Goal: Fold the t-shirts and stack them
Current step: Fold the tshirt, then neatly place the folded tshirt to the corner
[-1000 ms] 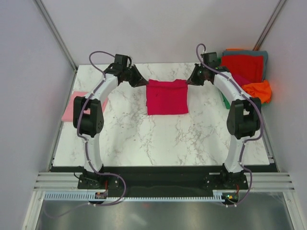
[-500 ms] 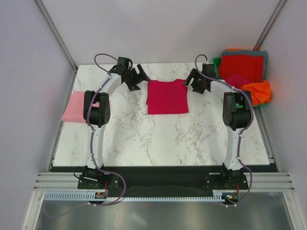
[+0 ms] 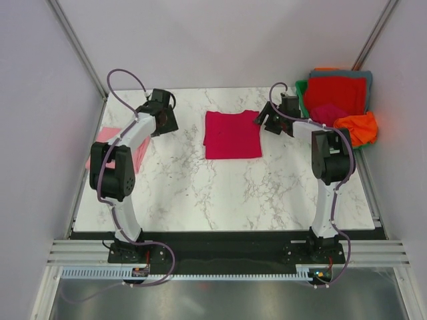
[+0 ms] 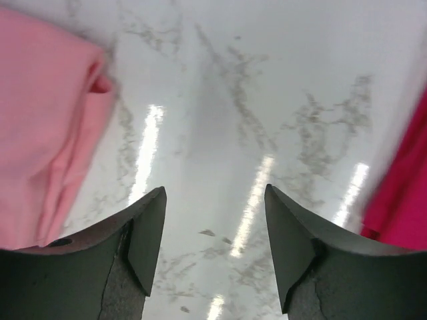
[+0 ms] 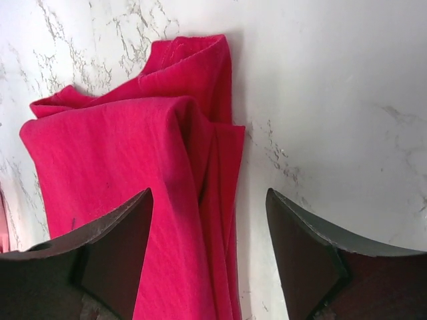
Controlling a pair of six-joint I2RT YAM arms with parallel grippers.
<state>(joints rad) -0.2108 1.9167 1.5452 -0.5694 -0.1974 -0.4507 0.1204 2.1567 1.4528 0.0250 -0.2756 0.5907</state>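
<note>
Crimson t-shirt is lying folded into a rough square on the counter, approx mid-width and nearer the far edge than the near one.

Right tool is hovering just beside the shirt's right edge, on the side twd the far right corner. In the wrist view its fingers are standing wide apart w/ nothing gripped, and the shirt's bunched, layered edge is showing below the gap. Can't tell if the tips are touching cloth.

Left tool is hanging over bare marble btw the crimson shirt and the light pink t-shirt, apart from both. Its fingers are also spread wide and holding nothing.

Pink shirt is lying folded at the left edge of the counter, partly hidden under the left arm in the top view.

At the far right corner a pile is sitting:
- red t-shirt is on top
- grey t-shirt is showing behind it
- magenta t-shirt is just nearer
- orange t-shirt is spilling twd the right edge

A green bin is peeking out at the pile's left side.
</note>
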